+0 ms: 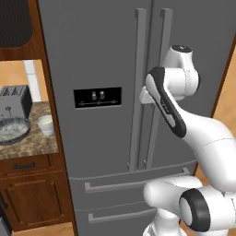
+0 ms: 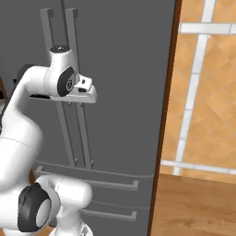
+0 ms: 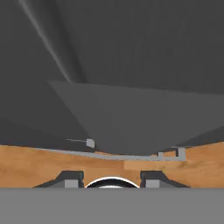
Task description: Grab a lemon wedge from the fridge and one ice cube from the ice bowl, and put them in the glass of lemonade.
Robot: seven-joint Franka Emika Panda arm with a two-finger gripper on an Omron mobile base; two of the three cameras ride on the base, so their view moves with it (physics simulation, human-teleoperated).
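- The fridge (image 1: 106, 69) stands shut right in front of me, a tall grey steel front with its two long upright handles (image 1: 138, 92) side by side down the middle, a black dispenser panel (image 1: 97, 97) on the left door and two drawers (image 1: 124, 184) below.
- My arm rises from the base and bends up before the right door; my hand sits at the handles, about level with the panel.
- My tool (image 3: 111, 180) shows at the bottom of the hand view as two dark tips with a gap between them, nothing lying in that gap. The tips look down the grey door face toward a drawer handle and wood floor. In the base views my own wrist covers the fingers, so I cannot tell whether they touch a handle.
- Left of the fridge, a speckled stone tabletop (image 1: 32, 143) lies over brown wood cabinets (image 1: 32, 193).
- On the tabletop a toaster (image 1: 14, 103) stands at the back.
- The ice bowl (image 1: 11, 130), wide, shallow and blue-grey with a grainy whitish inside, sits just before the toaster at the left edge of the left base view.
- The glass (image 1: 45, 124), a small whitish cup, stands just right of the bowl, near the fridge's side, apart from the bowl.
- The lemon wedge is not out on the tabletop beside them.
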